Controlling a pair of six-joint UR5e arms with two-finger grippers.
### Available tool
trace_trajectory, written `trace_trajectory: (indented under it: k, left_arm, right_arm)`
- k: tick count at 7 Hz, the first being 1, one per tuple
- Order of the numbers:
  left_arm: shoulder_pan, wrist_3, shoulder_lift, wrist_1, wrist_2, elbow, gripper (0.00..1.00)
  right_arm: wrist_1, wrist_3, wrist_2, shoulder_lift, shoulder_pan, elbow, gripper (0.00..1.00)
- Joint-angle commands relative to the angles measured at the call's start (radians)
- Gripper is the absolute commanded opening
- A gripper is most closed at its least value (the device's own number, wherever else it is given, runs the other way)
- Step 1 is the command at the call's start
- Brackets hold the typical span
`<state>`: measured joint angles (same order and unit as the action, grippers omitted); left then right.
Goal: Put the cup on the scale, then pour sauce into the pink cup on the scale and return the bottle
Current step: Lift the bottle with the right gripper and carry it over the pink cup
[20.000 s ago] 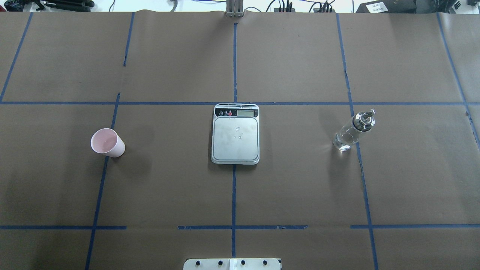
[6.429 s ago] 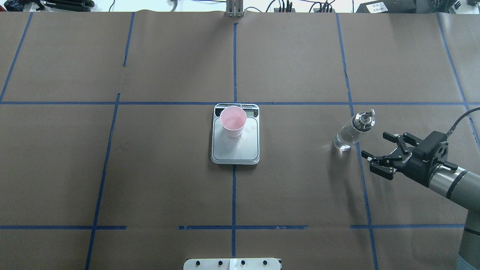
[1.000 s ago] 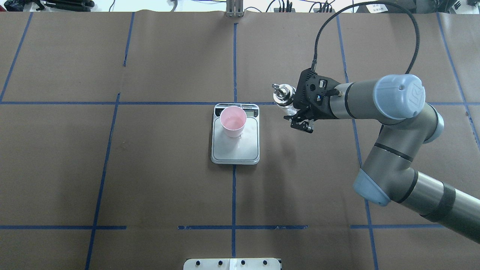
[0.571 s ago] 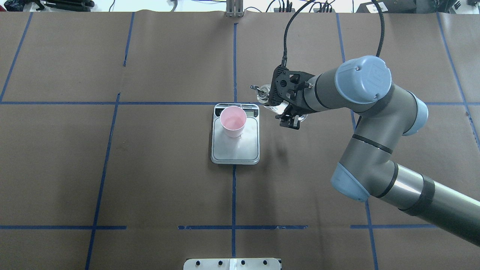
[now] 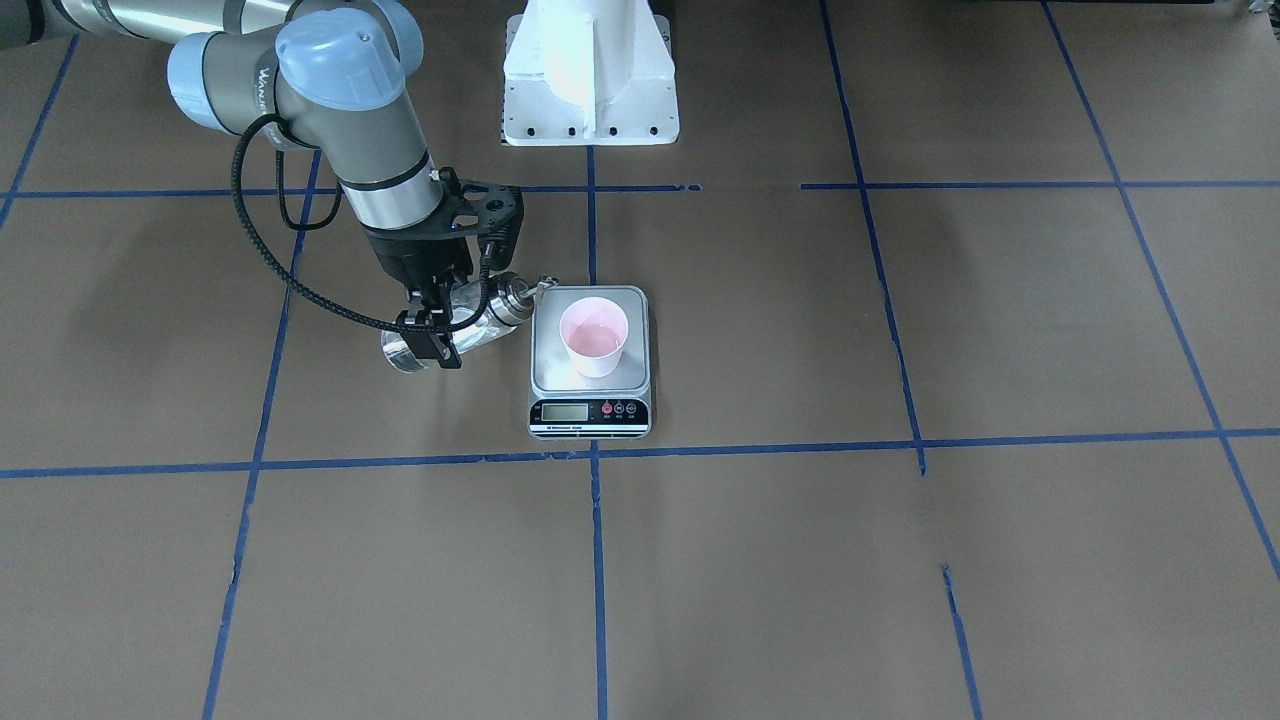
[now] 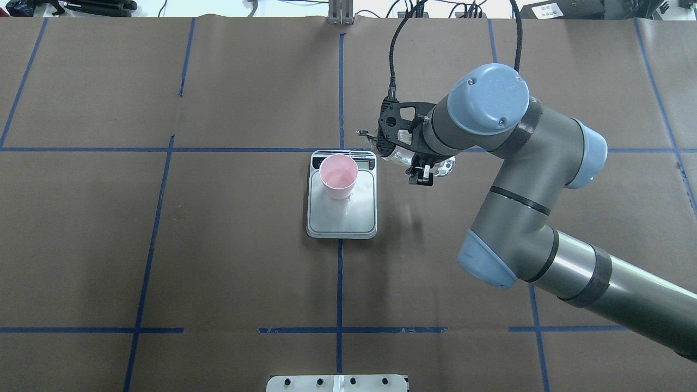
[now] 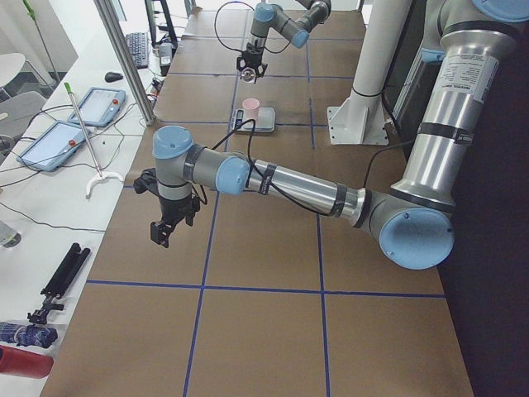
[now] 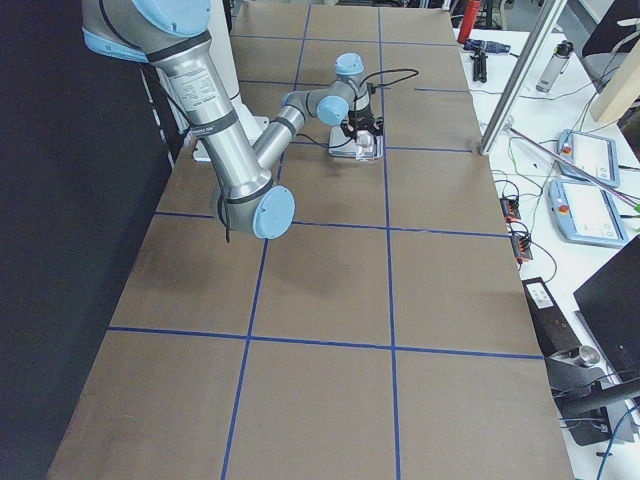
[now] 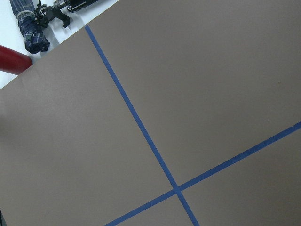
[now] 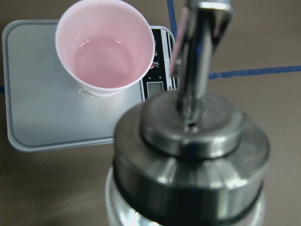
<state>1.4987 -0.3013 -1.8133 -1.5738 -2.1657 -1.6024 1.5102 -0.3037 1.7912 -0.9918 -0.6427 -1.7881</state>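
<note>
Glass bottle (image 5: 498, 304) is hanging clear of the table in the right gripper (image 5: 438, 342). It is tilting well over toward horizontal, with its base to the right and its spout (image 6: 360, 132) to the left in the overhead view. The jaws are clamping across the clear body, between base and metal cap. One finger (image 5: 432, 330) is crossing the glass in the front-facing view and the other is hiding behind it. Glass is showing on both sides of that finger.

In the right wrist view the cap (image 10: 188, 155) is filling the lower frame, blurred. The spout is pointing up the frame, toward the display strip just right of the cup's rim.

The spout tip is sitting by the right side of the scale (image 6: 343, 218), apart from the cup (image 6: 338, 175). The cup is standing upright on the platform, toward the far display end, mouth open upward. Small droplets (image 10: 84, 93) are lying on the steel beside the cup's base.

The scale is resting at the table's centre on brown paper (image 6: 245, 245), over a line of blue tape (image 6: 339, 283).

The left gripper (image 7: 165, 233) is hanging above the paper near the table's left end, well apart from the scale. It is showing only in the left side view, with its jaws parted wide.
</note>
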Motion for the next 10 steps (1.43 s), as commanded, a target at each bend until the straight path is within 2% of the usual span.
trace_trajectory:
  k: [1,2,3,4,7,10]
  left_arm:
    - [0.0,-0.001,0.002,0.0,0.0,-0.001,1.0]
    - [0.0,-0.001,0.002,0.0,0.0,-0.001,1.0]
    - [0.0,-0.001,0.003,0.0,0.0,-0.001,1.0]
    - [0.0,-0.001,0.003,0.0,0.0,0.001,1.0]
    - [0.0,-0.002,0.011,0.0,0.0,0.001,1.0]
    - [0.005,-0.002,0.012,0.0,0.0,0.001,1.0]
  right_arm:
    - [0.138,-0.041,-0.091,0.019,0.024,-0.028,0.0]
    - [0.216,-0.043,-0.131,0.038,0.038,-0.048,0.0]
    - [0.275,-0.043,-0.223,0.048,0.073,-0.069,0.0]
    - [0.327,-0.043,-0.275,0.067,0.095,-0.071,0.0]
    - [0.453,-0.049,-0.297,0.114,0.106,-0.067,0.0]
    - [0.527,-0.048,-0.299,0.148,0.113,-0.051,0.0]
